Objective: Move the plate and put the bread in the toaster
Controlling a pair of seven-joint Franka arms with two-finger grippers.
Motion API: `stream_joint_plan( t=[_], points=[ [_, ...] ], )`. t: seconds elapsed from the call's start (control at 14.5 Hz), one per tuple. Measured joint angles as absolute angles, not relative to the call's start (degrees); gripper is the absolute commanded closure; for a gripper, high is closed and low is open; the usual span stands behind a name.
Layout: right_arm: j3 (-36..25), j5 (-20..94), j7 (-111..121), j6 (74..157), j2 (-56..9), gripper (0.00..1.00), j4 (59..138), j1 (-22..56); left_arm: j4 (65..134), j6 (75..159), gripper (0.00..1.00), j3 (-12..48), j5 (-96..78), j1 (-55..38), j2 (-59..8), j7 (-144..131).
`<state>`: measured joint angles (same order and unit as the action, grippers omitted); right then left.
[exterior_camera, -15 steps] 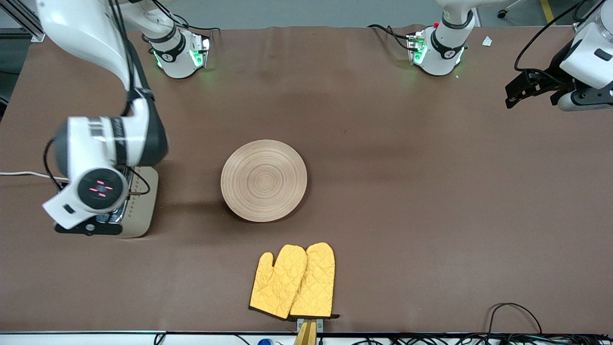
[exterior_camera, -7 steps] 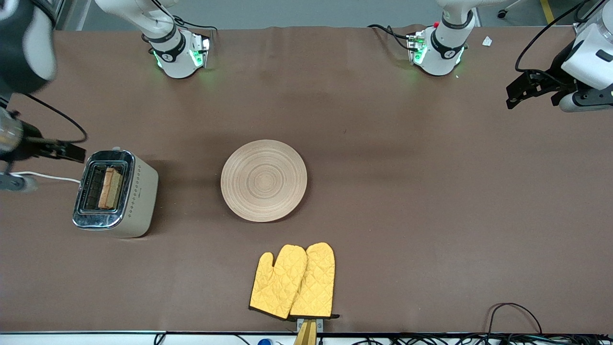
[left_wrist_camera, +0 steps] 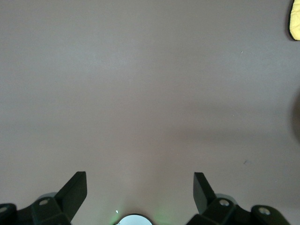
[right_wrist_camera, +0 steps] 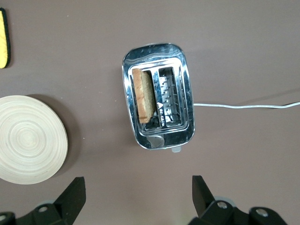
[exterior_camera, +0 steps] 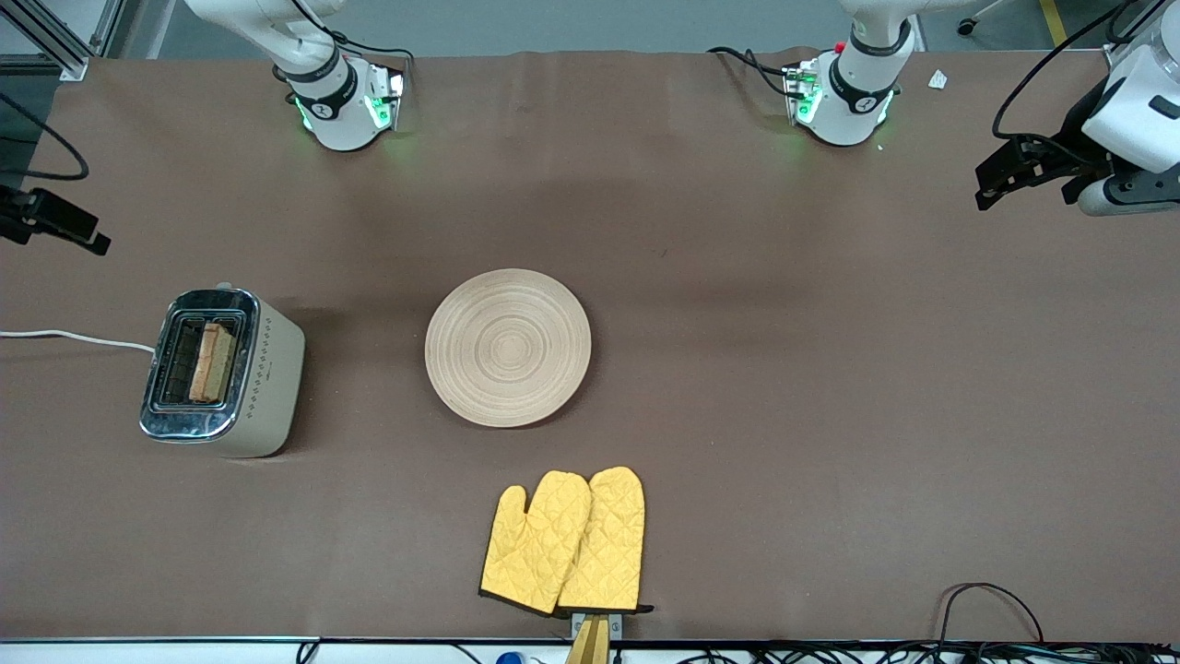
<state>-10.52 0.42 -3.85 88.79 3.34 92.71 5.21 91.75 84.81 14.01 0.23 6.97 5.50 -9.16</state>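
Bread [right_wrist_camera: 144,95] sits upright in the toaster [exterior_camera: 221,372] slot nearer the plate [exterior_camera: 508,348], top edge poking out; toaster is at the right arm's end, plate mid-table. I judge the task about done, so the step is a clean retreat. Right gripper [right_wrist_camera: 136,196] hangs high over the toaster, fingers wide apart, empty: I go straight up and away, clear of the cord [exterior_camera: 74,338]. Left gripper [left_wrist_camera: 139,190] waits over bare table at its own end, spread wide, empty. Mitts [exterior_camera: 564,541] untouched.
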Motion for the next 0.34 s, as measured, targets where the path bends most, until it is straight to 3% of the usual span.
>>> stream_joint_plan(
  t=[0.34],
  points=[
    [-10.14,0.41,-3.86,89.61,5.41,0.0,93.58,5.47,90.74,84.81,0.0,14.01,0.28,6.98,5.36,-8.93]
  ],
)
